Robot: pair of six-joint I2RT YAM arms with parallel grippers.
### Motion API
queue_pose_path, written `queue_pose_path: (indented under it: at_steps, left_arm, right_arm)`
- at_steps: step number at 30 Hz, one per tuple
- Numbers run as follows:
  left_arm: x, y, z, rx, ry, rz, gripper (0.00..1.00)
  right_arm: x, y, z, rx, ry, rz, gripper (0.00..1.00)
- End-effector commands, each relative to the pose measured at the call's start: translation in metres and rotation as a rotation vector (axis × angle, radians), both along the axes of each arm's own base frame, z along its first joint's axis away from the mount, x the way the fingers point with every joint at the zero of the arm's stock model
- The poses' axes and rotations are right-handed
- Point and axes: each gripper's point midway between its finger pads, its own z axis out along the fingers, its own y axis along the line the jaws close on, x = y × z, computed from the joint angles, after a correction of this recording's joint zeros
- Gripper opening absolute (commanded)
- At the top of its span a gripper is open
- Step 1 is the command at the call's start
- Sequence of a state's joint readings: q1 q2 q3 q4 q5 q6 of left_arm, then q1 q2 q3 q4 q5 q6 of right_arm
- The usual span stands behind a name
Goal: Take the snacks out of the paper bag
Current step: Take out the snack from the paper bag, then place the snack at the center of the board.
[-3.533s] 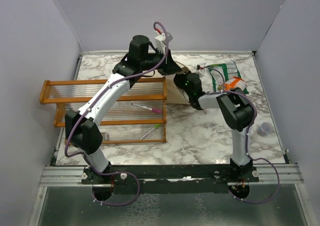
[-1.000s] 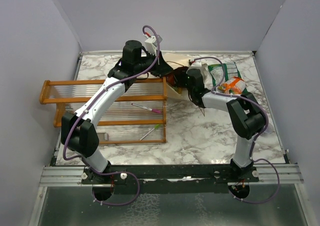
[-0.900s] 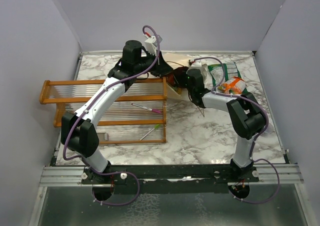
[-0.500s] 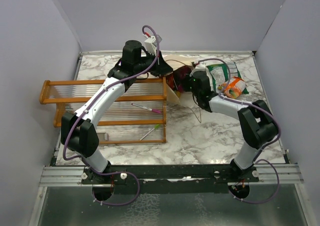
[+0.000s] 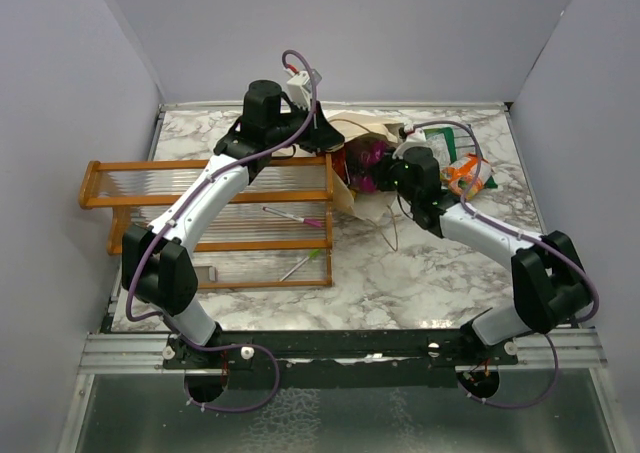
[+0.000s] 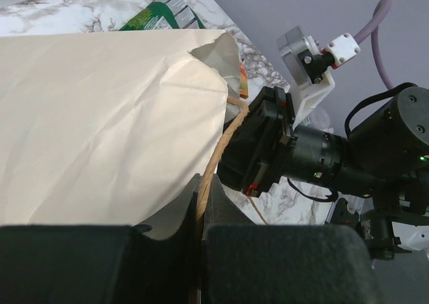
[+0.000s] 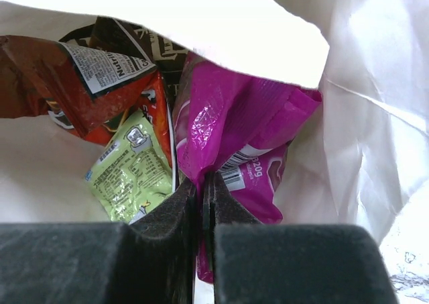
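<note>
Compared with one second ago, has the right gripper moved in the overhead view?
Yes. The right gripper has drawn back rightward, away from the orange rack's end, pinching the magenta packet at the paper bag mouth.

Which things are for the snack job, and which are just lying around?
For the job: paper bag; left claw pinching its handle; pink packet gripped by the right claw; red packet and lime packet inside; orange packet already out.

Just lying around: wooden rack; pens on it.
</note>
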State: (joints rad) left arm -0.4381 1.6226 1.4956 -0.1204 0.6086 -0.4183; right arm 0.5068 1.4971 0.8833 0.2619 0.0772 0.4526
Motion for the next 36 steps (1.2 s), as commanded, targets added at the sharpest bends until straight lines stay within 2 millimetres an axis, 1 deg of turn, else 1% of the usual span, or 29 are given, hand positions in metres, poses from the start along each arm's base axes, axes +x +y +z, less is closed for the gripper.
queue_pose_path:
  at_steps: [1,4,6,13,19,23,31,36]
  left_arm:
    - [0.0,0.004,0.01,-0.022,-0.024,0.004,0.0]
    - [0.001,0.003,0.009,-0.024,-0.018,0.003,0.0]
    - [0.0,0.003,0.009,-0.025,-0.02,0.003,0.0]
    - [0.003,0.009,0.012,-0.031,-0.022,0.016,0.0]
    - [0.006,0.011,0.011,-0.03,-0.015,0.026,0.0]
    - [0.007,0.011,0.009,-0.027,-0.013,0.027,0.0]
    - [0.009,0.012,0.005,-0.017,-0.002,0.035,0.0]
    - [0.01,0.012,0.004,-0.012,0.002,0.039,0.0]
  right_arm:
    - [-0.005,0.019,0.078,0.131,-0.124,0.085,0.01]
    - [-0.013,0.023,0.094,0.166,-0.138,0.119,0.02]
    - [-0.018,0.021,0.101,0.177,-0.144,0.124,0.02]
    - [-0.037,0.006,0.129,0.181,-0.182,0.106,0.01]
    - [-0.053,-0.004,0.147,0.176,-0.201,0.105,0.01]
    - [-0.065,-0.017,0.158,0.146,-0.217,0.085,0.01]
    - [-0.103,-0.056,0.194,0.099,-0.293,0.023,0.01]
    - [-0.123,-0.076,0.207,0.076,-0.305,-0.012,0.01]
